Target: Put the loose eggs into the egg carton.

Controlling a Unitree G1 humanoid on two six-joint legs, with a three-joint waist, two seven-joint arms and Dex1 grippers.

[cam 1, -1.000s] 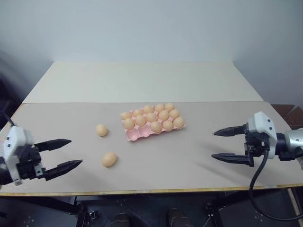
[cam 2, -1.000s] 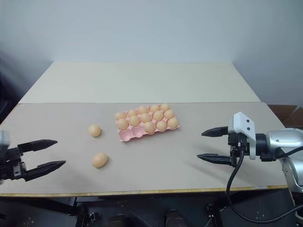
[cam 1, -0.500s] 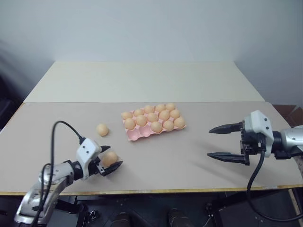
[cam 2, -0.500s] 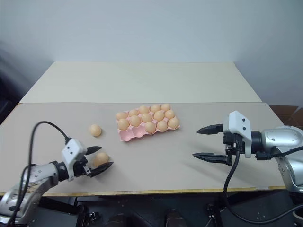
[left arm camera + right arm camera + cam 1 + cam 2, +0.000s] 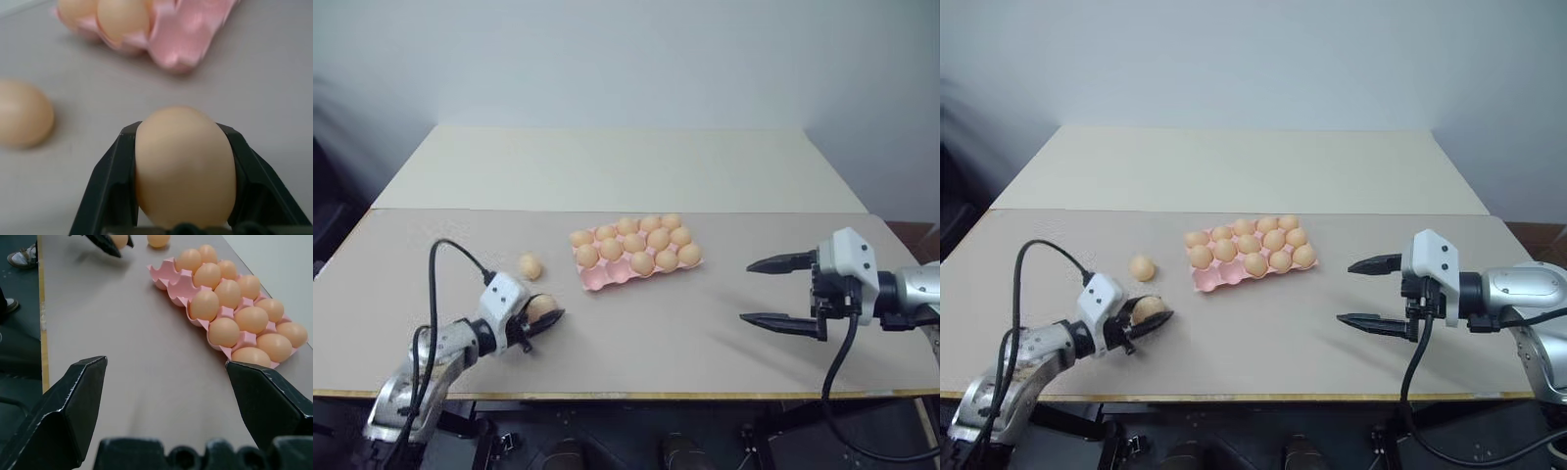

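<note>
Fingers (image 5: 115, 186) tight around egg (image 5: 183, 166)

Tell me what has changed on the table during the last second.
The left gripper came in over the table and closed on the nearer loose egg. The other loose egg, the egg carton and the open right gripper stayed where they were.
</note>
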